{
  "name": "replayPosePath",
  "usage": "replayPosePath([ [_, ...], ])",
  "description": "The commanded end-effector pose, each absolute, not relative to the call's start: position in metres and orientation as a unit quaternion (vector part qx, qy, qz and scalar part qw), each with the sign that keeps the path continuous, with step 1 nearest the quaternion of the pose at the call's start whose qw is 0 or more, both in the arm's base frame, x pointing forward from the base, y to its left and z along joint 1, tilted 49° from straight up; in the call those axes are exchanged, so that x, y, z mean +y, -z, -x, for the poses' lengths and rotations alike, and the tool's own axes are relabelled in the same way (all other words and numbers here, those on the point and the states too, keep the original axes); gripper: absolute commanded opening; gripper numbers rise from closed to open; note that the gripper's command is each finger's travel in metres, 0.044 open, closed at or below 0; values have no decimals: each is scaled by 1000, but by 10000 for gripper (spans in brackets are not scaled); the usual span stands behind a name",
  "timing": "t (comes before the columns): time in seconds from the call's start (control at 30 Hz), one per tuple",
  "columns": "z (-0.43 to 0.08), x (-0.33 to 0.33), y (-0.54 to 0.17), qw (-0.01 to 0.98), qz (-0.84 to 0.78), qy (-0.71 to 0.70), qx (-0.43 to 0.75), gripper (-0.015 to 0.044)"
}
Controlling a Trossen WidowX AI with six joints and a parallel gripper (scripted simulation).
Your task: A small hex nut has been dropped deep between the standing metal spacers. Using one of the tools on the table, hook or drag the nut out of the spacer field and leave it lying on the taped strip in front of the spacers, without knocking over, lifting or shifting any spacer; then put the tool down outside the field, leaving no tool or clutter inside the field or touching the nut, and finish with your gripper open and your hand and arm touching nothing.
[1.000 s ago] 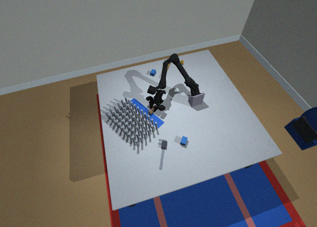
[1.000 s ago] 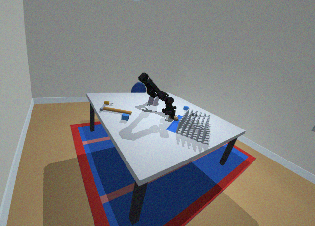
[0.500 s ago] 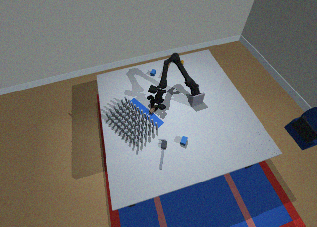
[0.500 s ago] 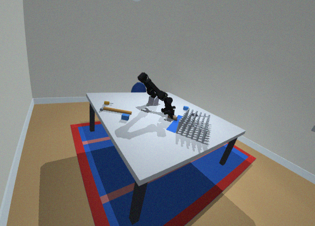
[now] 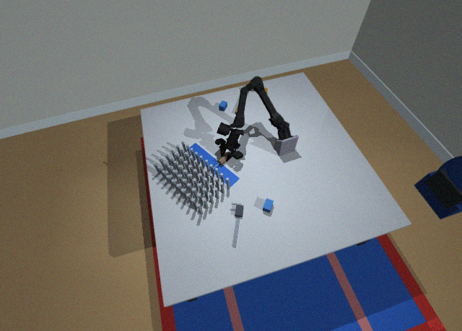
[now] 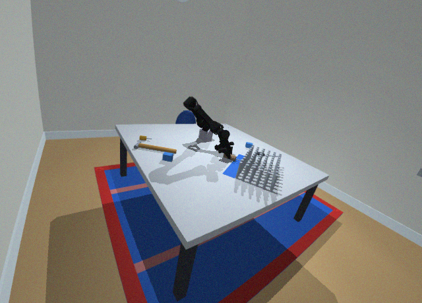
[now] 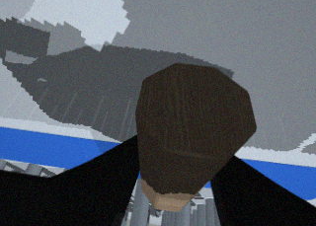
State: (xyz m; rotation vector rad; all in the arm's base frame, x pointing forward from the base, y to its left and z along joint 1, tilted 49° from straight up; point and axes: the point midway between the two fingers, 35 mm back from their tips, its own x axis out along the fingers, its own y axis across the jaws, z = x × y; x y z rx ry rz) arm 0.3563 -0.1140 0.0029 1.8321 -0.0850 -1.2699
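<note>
My gripper (image 5: 224, 158) (image 6: 228, 155) (image 7: 176, 146) is shut on the wooden handle (image 5: 221, 160) (image 6: 233, 157) (image 7: 195, 113) of a thin metal tool. The handle is tilted over the blue taped strip (image 5: 234, 178) (image 6: 231, 171) (image 7: 39, 146). The tool's thin shaft (image 5: 215, 166) points from the handle into the front of the spacer field. The grey metal spacers (image 5: 193, 178) (image 6: 262, 170) (image 7: 140, 206) stand in close rows behind the strip. The shaft's tip is hidden among them, and whether it touches a spacer cannot be told. The hex nut cannot be made out.
A caliper-like grey tool (image 5: 238, 210) lies beside the field. One blue block (image 5: 268, 205) (image 6: 248, 144) is near it. Another blue block (image 5: 223, 105) (image 6: 167, 156), a hammer (image 6: 157, 148) and a small yellow-handled tool (image 5: 266, 90) (image 6: 142, 137) lie on the table's other side.
</note>
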Motion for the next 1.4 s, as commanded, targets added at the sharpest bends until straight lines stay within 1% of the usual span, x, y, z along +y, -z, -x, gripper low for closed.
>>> replayPosePath([
  [0.0,-353,-114,-4,441,-737,510,-32,0],
  [1.37,-329,-120,-12,442,-737,511,-32,0],
])
